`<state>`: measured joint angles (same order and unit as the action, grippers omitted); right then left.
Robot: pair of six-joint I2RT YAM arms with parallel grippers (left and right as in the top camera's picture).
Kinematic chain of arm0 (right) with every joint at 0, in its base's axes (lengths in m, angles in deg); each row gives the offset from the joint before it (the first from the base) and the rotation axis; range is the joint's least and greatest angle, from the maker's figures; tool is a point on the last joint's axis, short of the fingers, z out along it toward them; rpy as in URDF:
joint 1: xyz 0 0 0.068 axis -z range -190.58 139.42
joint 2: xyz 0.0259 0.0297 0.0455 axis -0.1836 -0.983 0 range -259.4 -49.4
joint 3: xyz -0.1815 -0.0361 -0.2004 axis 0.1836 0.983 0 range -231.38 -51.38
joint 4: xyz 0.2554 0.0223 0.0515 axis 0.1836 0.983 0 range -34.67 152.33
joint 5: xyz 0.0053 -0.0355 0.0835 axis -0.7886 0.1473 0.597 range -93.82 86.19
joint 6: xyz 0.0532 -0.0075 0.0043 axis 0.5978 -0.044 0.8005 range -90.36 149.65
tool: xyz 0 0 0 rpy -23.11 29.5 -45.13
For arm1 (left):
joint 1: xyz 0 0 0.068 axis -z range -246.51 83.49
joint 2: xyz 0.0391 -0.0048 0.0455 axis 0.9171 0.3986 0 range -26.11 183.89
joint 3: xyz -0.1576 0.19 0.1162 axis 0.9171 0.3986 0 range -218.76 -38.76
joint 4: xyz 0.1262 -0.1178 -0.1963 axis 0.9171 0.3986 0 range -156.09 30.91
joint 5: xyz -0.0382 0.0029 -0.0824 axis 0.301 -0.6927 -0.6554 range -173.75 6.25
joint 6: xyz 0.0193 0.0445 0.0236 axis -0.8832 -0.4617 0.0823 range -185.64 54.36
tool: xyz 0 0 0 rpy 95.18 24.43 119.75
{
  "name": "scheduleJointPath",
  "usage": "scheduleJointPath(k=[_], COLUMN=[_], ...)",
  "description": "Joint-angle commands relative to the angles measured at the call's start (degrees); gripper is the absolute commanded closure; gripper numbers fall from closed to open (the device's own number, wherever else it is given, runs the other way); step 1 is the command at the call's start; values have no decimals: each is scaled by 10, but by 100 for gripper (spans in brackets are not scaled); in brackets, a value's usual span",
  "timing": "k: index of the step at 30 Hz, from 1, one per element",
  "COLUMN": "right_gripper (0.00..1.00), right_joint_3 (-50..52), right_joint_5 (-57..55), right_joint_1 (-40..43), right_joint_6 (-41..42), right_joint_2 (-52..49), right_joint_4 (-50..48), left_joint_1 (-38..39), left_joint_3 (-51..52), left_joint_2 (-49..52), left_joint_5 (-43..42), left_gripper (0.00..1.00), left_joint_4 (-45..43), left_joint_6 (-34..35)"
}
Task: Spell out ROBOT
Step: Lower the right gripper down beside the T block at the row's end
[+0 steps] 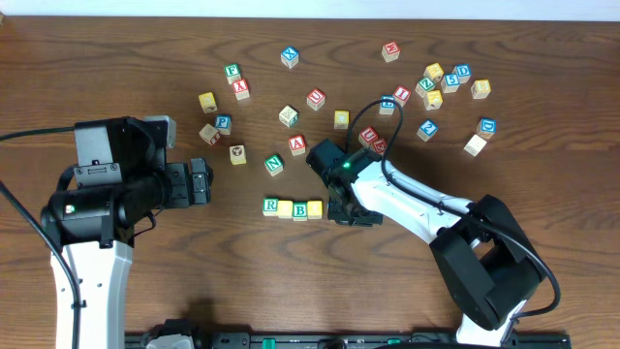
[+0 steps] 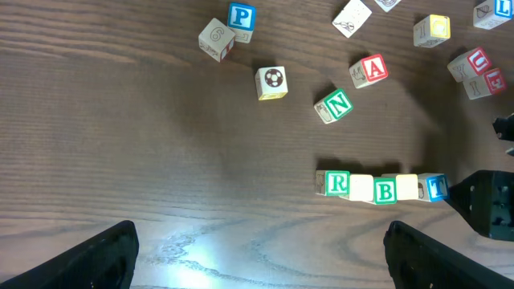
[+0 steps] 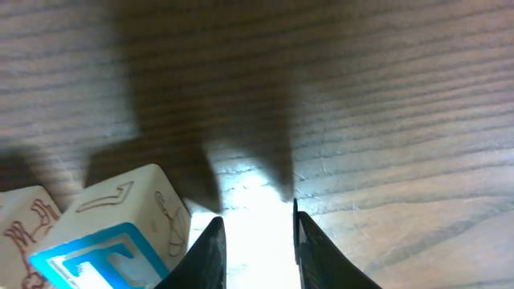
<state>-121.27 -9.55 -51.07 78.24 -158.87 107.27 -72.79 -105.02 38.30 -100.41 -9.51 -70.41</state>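
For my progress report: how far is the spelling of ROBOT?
Done: green R, first yellow cube, green B, second yellow cube, blue T sit in one row. In hand: nothing; the right gripper stands empty beside the T. Left: perhaps straightening; no O is readable.

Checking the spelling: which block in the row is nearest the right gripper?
The blue T, at the row's end opposite the green R; it sits just beside the right gripper, outside its jaws.

We read robotics lab bench: left arm [image 1: 97, 208], right arm [image 1: 417, 208] at wood-grain table [image 1: 567, 174], black cable [image 1: 29, 134] trailing, scattered alphabet cubes [image 1: 290, 56] (plain white wall [image 1: 484, 8] behind).
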Motion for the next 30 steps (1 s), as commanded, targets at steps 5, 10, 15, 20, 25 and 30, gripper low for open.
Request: scheduleJointPath(k=[5, 10, 15, 20, 25, 30], right_gripper=[75, 75, 75, 75, 75, 74], right_joint_3=[3, 3, 3, 3, 3, 3], right_joint_5=[8, 9, 10, 10, 17, 18], right_joint_1=[-9, -10, -10, -10, -16, -22], right_joint_6=[7, 7, 7, 7, 7, 7], right_joint_2=[3, 3, 3, 3, 3, 3], right_joint_4=[-23, -34, -37, -38, -42, -46], left_joint_1=[-2, -2, -2, -2, -2, -2], left_joint_3=[-7, -7, -7, -7, -7, -7], left_joint_2=[-1, -1, -1, -1, -1, -1], left_joint_5=[-9, -9, -9, -9, -9, -9], left_gripper=[4, 4, 4, 4, 4, 4], left_joint_4=[1, 1, 1, 1, 1, 1], left_joint_6=[-8, -8, -8, -8, -8, -8])
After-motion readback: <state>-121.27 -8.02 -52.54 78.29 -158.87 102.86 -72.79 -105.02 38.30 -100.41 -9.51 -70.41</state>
